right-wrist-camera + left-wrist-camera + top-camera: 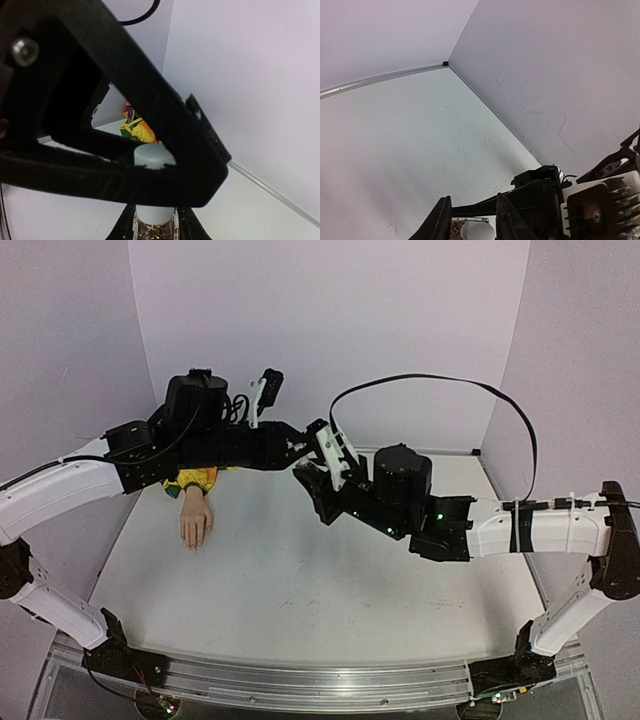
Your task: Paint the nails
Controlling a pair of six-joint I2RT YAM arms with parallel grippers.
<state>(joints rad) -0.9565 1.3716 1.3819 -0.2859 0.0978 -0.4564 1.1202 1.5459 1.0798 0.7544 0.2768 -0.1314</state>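
White tabletop bore a probably light mannequin hand, best steadied by its sleeve; left claw and right claw clamped the bottle.

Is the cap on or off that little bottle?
On: the white cap sits atop the glitter bottle held in the right gripper.

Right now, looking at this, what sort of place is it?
Probably a robot test booth: plain white walls enclose a table, mechanical arms are bolted at its near edge, and a mannequin hand lies there.
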